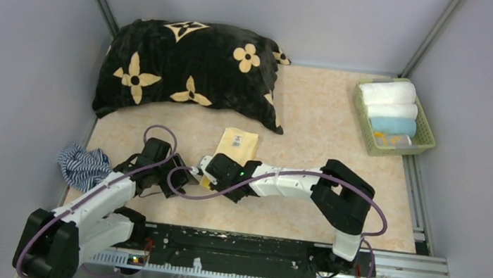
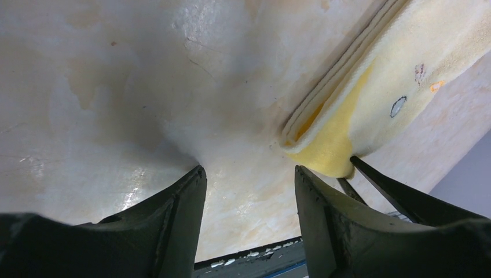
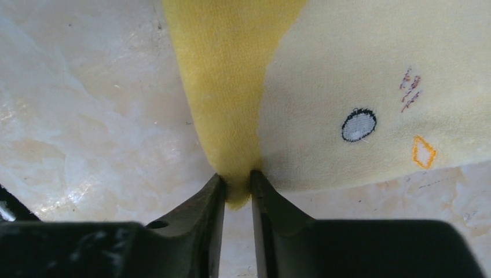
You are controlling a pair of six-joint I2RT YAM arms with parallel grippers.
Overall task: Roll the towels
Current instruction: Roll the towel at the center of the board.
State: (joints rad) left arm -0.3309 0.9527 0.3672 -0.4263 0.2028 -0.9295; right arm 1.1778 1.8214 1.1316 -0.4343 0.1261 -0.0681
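Note:
A folded yellow towel with a small stitched face lies flat on the beige table, in front of the cushion. My right gripper is shut on its near, darker yellow corner, which sticks out a little between the fingertips. My left gripper stands open just left of that corner, low over bare table with nothing between its fingers. The right gripper's fingers show in the left wrist view, pinching the corner. A rolled light blue towel lies in the basket.
A green basket at the back right holds several rolled cloths, among them white ones. A big black cushion with cream flowers fills the back left. A blue-and-white striped cloth is bunched at the table's left edge.

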